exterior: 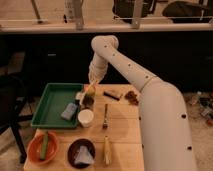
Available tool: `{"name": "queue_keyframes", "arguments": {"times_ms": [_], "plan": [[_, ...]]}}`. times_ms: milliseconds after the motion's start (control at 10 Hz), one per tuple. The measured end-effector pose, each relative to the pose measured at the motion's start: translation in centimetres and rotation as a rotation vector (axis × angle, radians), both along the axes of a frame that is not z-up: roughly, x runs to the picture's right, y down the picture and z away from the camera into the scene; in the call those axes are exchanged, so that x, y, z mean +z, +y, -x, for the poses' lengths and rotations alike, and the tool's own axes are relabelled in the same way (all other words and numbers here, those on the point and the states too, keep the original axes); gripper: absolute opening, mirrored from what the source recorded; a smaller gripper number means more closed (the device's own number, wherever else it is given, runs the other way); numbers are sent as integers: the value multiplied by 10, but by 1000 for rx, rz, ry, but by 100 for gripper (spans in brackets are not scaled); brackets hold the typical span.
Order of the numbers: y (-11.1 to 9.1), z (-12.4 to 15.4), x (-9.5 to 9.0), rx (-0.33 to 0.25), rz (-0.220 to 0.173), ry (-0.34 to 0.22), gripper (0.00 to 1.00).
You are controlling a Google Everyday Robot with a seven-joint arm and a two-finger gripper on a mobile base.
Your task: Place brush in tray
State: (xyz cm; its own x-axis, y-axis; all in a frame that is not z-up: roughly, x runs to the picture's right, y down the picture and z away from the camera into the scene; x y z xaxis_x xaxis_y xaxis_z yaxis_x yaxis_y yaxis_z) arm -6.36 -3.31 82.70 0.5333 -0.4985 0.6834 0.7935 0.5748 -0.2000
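- One gripper (90, 90) hangs at the right rim of the tray (50, 101), its fingers pinched together on what looks like the brush (80, 95), whose pale handle pokes out over that rim.
- If you let go now, the brush could land across the rim and tip back onto the table (122, 131); it sits at the boundary, not well inside.
- Mind the dark cup (88, 102) and the white cup (85, 118) just beside the gripper: a low sweep could knock either.
- If the brush drops onto the grey sponge (69, 111) in the tray, it may end up propped at an angle.
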Motion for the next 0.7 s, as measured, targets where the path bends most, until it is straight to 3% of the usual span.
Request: {"name": "queue_keyframes", "arguments": {"times_ms": [600,700], "plan": [[0,0,0,0,0,-1,0],[-2,9,3,-28,4,-34,0]]}}
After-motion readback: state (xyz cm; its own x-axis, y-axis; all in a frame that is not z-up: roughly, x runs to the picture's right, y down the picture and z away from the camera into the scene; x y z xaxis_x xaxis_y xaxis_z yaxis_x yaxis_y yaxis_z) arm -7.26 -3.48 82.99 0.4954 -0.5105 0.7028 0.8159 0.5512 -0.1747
